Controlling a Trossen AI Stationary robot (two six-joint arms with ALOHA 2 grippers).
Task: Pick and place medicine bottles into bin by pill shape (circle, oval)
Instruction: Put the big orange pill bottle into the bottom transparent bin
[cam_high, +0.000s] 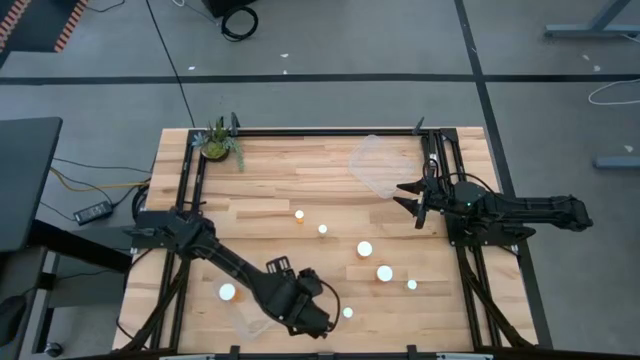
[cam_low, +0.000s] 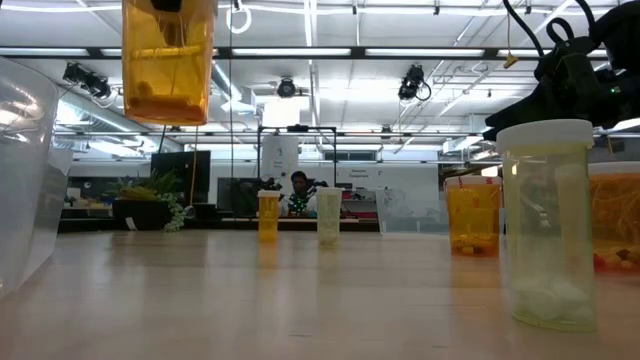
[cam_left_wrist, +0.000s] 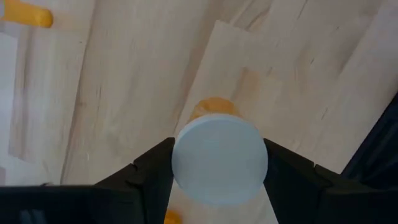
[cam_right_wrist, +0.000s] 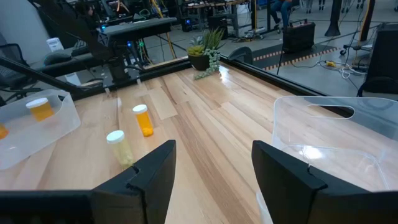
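Observation:
My left gripper (cam_high: 310, 318) hangs near the table's front edge, shut on an orange bottle with a white cap (cam_left_wrist: 217, 158). The low view shows this bottle (cam_low: 168, 60) lifted high above the table. Several other white-capped bottles (cam_high: 365, 248) stand upright on their bases at mid-table. A pale one (cam_low: 545, 220) stands close to the front edge. My right gripper (cam_high: 410, 200) is open and empty at the far right, beside a clear bin (cam_high: 385, 165). Its fingers show apart in the right wrist view (cam_right_wrist: 214, 180). My left gripper pinches the bottle at its white cap (cam_left_wrist: 180, 163) between its two fingers (cam_left_wrist: 152, 174), one on each side of the cap. The fingers come from above, pointing down. The bottle hangs upright below them, its orange body (cam_low: 168, 80) clear of the table.
A second clear bin (cam_high: 250, 320) sits at the front left, just left of my left gripper; it also shows in the low view (cam_low: 20, 170) and holds an orange bottle (cam_right_wrist: 40, 109). A small plant (cam_high: 217, 142) stands at the far left corner. A black frame edges the table.

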